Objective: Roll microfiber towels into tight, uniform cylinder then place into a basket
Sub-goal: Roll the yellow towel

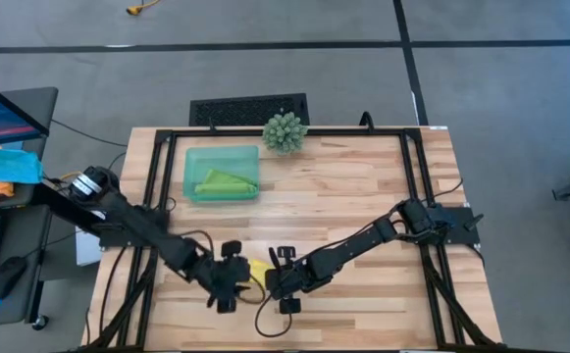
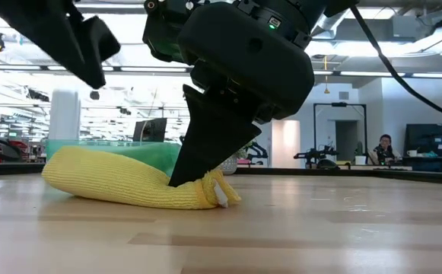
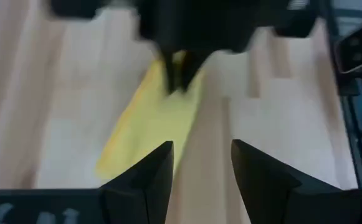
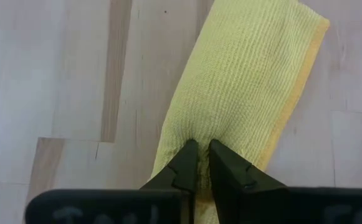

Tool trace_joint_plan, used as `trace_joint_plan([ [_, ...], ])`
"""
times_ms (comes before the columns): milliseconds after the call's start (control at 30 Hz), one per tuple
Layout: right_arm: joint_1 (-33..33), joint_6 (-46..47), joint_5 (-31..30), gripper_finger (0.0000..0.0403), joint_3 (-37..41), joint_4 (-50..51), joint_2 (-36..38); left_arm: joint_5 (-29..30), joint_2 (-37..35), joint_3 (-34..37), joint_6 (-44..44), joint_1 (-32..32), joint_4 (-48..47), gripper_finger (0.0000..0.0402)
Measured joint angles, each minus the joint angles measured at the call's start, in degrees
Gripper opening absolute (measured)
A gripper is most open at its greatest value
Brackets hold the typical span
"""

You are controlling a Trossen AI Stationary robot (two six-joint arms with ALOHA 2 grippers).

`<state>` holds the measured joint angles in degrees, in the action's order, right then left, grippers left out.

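Yellow towel (image 4: 243,93) lies rolled on the table (image 1: 363,196), right gripper (image 4: 199,165) pinching one end. Left gripper (image 3: 199,168) hovers above, fingers apart, empty. Green towel (image 1: 224,182) sits in the basket (image 1: 192,157).

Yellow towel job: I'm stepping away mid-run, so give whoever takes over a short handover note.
Right hand: shut on one end of the bright yellow microfiber towel, which lies loosely rolled on the wooden table.
Left hand: open, empty, at the roll's other end.
Done: the leaf green rolled towel sits in the translucent teal plastic basket.
Left: tighten the yellow roll and put it in the basket.
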<state>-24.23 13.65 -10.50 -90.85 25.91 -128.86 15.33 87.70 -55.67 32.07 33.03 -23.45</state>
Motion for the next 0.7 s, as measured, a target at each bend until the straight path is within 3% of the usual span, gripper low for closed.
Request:
trace_joint_plan([
  [267, 0.0, 0.0, 0.1, 0.0054, 0.0, 0.0, 0.0, 3.1, 6.7, 1.0, -1.6, 1.3, 4.8, 0.0155],
  [700, 0.0, 0.0, 0.2, 0.0054, 0.0, 0.1, 0.0, 1.0, 10.9, 1.8, -3.0, -2.5, 6.0, 0.0155],
])
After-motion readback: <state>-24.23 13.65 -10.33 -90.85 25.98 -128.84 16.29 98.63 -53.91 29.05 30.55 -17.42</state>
